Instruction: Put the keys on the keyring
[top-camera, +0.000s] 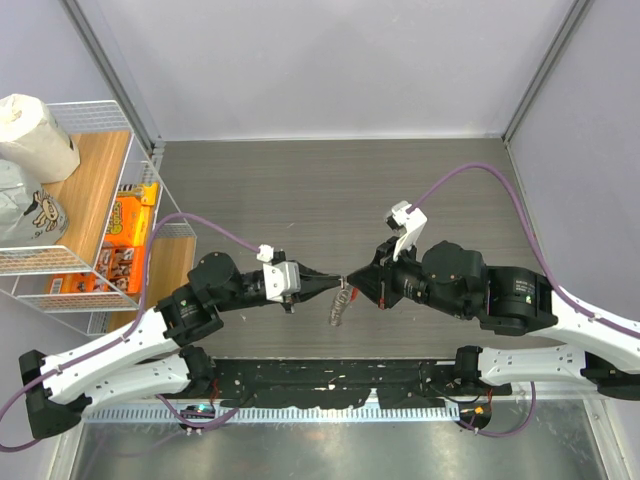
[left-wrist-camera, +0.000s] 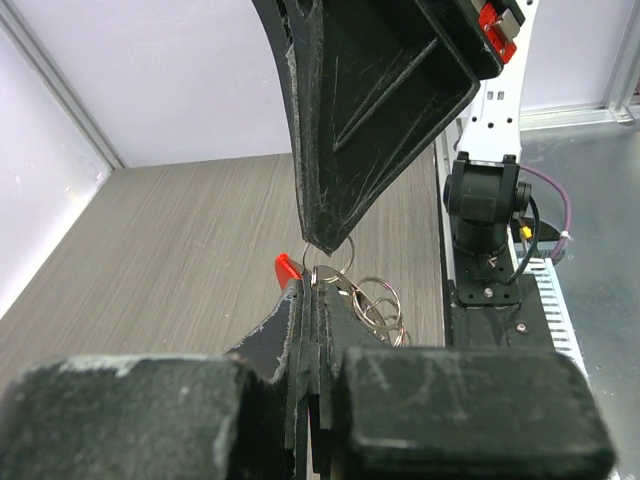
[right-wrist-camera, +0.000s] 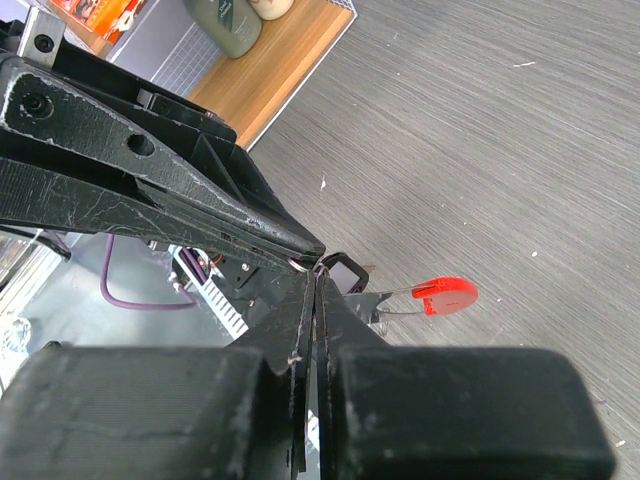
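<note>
Both grippers meet tip to tip above the table's near middle. My left gripper (top-camera: 332, 285) is shut on a silvery ring of the keyring (left-wrist-camera: 378, 300), whose coil-like rings hang beside its fingertips (left-wrist-camera: 300, 300). The red strip (left-wrist-camera: 287, 267) sticks out just past them. It also shows in the right wrist view (right-wrist-camera: 446, 296). My right gripper (top-camera: 358, 284) is shut, its tip touching the left one. The key's black head (right-wrist-camera: 346, 272) sits right at its fingertips (right-wrist-camera: 300, 310). The bundle (top-camera: 341, 306) dangles below the two tips in the top view.
A wire shelf (top-camera: 120, 215) with a wooden board, snack boxes (top-camera: 128, 218) and bags (top-camera: 35, 140) stands at the left edge. Grey walls close the back and sides. The arm bases and a black rail (top-camera: 340, 380) run along the near edge.
</note>
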